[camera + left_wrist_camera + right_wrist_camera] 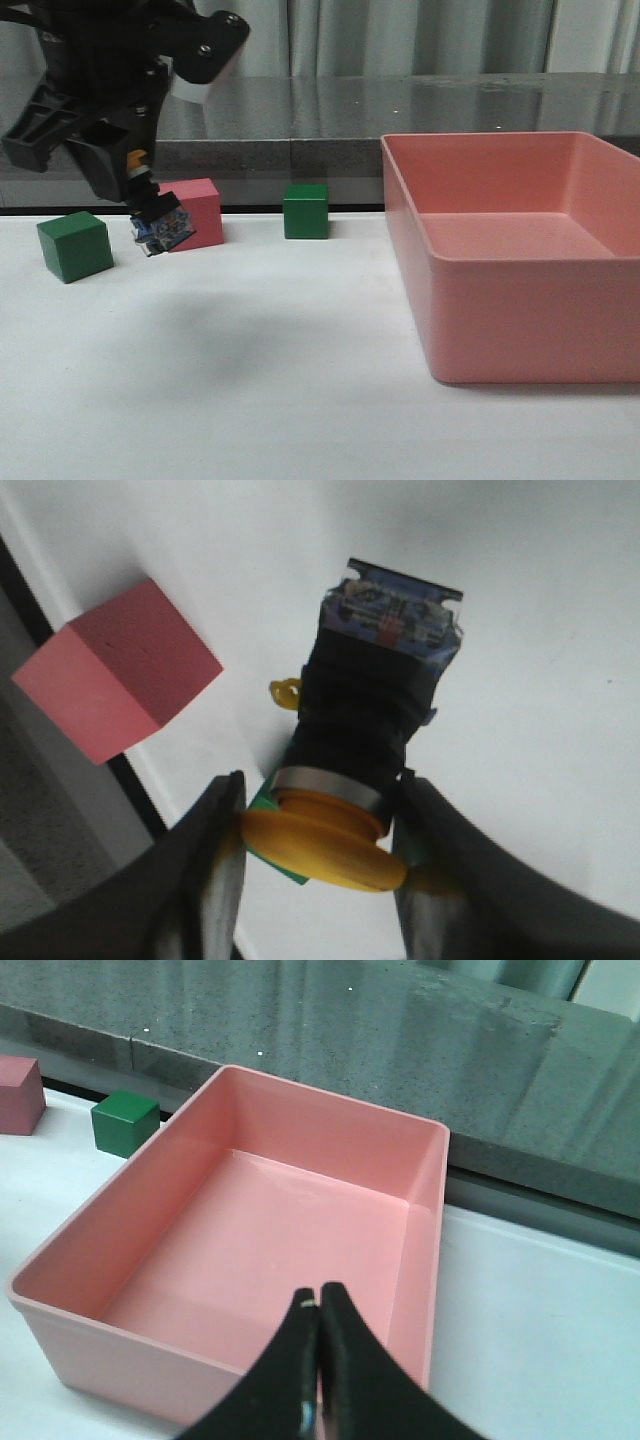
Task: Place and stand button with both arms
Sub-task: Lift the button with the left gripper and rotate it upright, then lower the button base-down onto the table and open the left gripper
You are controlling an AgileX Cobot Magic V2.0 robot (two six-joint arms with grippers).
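My left gripper [135, 175] is shut on the button [158, 222] and holds it in the air at the far left, over the white table, base down and tilted. In the left wrist view my two fingers [215, 860] clamp the yellow cap; the black body [365, 720], the silver ring and the bluish square base [392, 615] point away from the gripper [320, 845]. The right gripper [318, 1305] is shut and empty in the air on the near side of the pink bin [250, 1230]. The right arm does not show in the front view.
A pink cube [200, 205] stands just behind the button, also in the left wrist view [115, 670]. One green cube [73, 245] is at the far left, another [305, 210] at the back middle. The big pink bin [510, 290] fills the right side.
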